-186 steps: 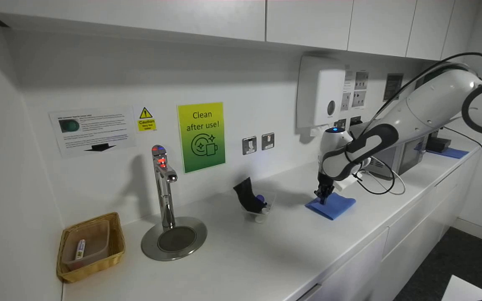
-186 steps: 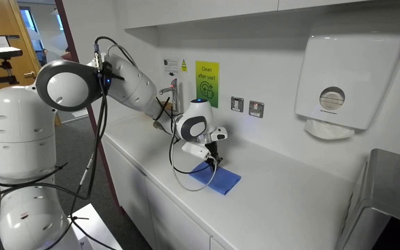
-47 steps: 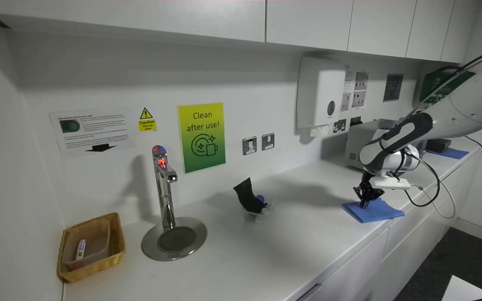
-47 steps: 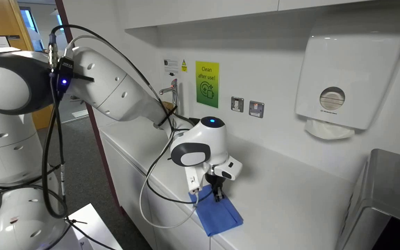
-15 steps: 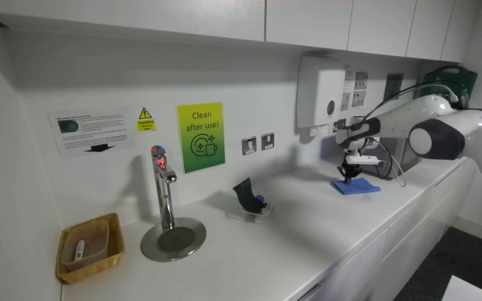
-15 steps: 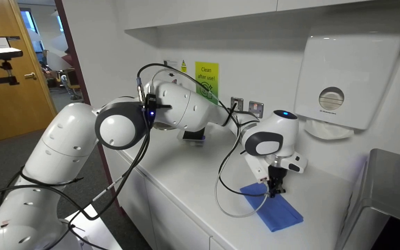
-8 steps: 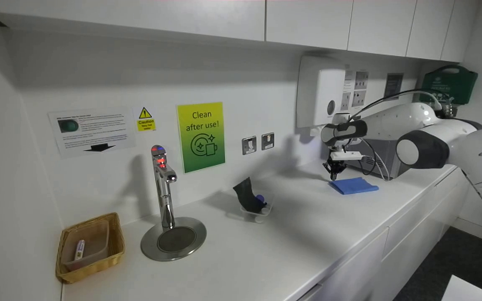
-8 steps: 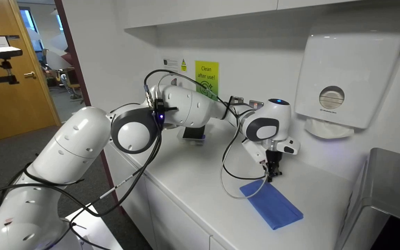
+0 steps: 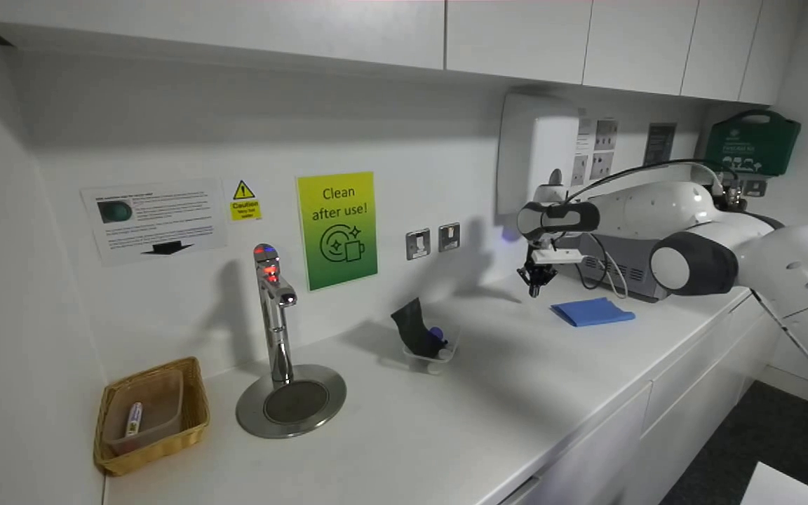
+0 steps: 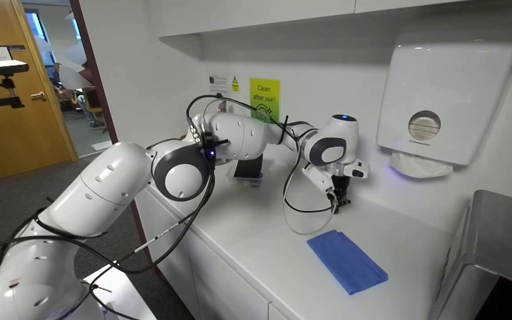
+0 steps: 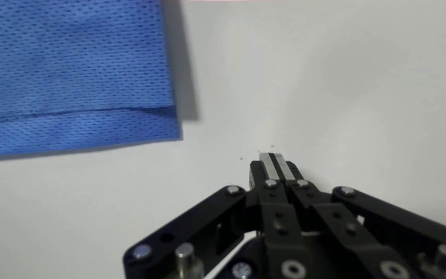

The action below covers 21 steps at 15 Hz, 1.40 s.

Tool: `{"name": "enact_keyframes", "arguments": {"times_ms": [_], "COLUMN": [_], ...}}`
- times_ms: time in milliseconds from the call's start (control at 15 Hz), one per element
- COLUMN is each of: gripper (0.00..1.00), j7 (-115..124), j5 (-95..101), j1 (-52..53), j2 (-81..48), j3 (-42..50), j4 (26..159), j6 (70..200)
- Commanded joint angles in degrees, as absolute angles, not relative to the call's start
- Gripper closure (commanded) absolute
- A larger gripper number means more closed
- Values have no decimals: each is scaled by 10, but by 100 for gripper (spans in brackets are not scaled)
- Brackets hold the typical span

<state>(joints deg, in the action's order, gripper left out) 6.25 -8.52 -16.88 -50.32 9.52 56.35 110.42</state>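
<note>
A folded blue cloth lies flat on the white counter, in both exterior views (image 9: pixel 592 312) (image 10: pixel 347 262) and at the upper left of the wrist view (image 11: pixel 72 69). My black gripper (image 11: pixel 272 157) is shut, its two pale fingertips together with only a thin dark line between them and nothing held. It points down above the bare counter beside the cloth, apart from it. In the exterior views, the gripper (image 9: pixel 534 290) (image 10: pixel 336 210) is off the cloth's end, on the wall side. A few tiny dark specks lie near the fingertips in the wrist view.
A clear tub with a black item (image 9: pixel 418 333) stands on the counter, with a chrome tap (image 9: pixel 278 315) and wicker basket (image 9: pixel 197 414) beyond. A grey microwave (image 10: pixel 505 226) stands on the other side. A towel dispenser (image 10: pixel 447 89) hangs above; wall cabinets (image 9: pixel 516 38) overhang.
Earlier the cloth shifted along the counter to its front edge, then back toward the wall, under the gripper. In the last second the gripper rose off the cloth and moved aside; the cloth stayed.
</note>
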Motion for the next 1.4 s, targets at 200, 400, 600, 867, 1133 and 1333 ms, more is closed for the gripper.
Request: {"name": "enact_keyframes", "arguments": {"times_ms": [200,400,600,867,1133,1333], "gripper": [100,100,100,100,100,100], "j7": [52,37,2,-26,-29,-24], "j5": [-73,-56,-51,-46,-21,3], "j1": [-138,-130,-132,-129,-137,-138], "j2": [-457,-406,-364,-321,-282,-231], "j3": [102,110,106,109,103,114], "j4": [601,669,736,828,923,998], "j6": [1121,1140,1142,1153,1180,1223]}}
